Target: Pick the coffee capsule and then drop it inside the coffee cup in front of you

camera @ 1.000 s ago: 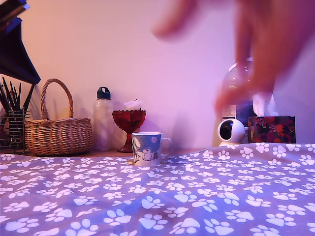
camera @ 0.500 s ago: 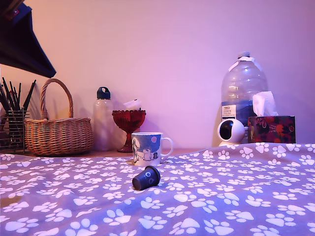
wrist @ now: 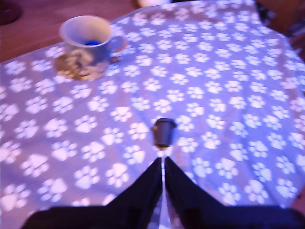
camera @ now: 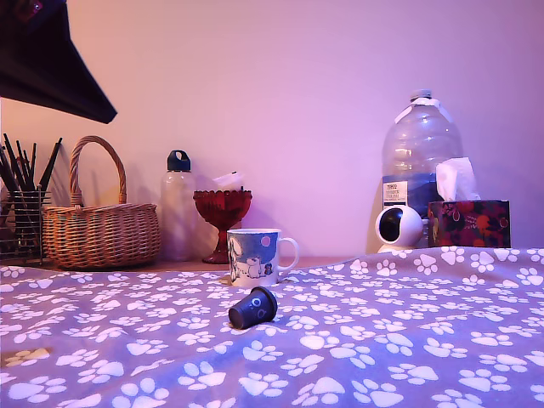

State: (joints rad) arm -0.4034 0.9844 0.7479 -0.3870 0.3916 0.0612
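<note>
The dark blue coffee capsule [camera: 252, 308] lies on its side on the paw-print cloth, a little in front of the white coffee cup [camera: 255, 257] with its blue cartoon print. In the wrist view the capsule [wrist: 164, 132] rests just beyond my gripper [wrist: 163, 160], whose dark fingers are shut together with nothing between them. The cup [wrist: 88, 40] stands farther off on the cloth, and a blue spot shows inside it. In the exterior view only a dark part of the arm [camera: 51, 68] shows, high at that view's left, well above the cloth.
Along the back wall stand a wire pencil holder [camera: 21, 223], a wicker basket [camera: 100, 231], a small bottle [camera: 178, 204], a red glass goblet [camera: 223, 212], a large water jug [camera: 421, 149], a round white camera [camera: 398, 227] and a tissue box [camera: 469, 223].
A blurred hand that crossed the exterior view a second ago is gone, and the capsule now lies on the cloth. The arm's dark shape has shifted toward that view's right.
</note>
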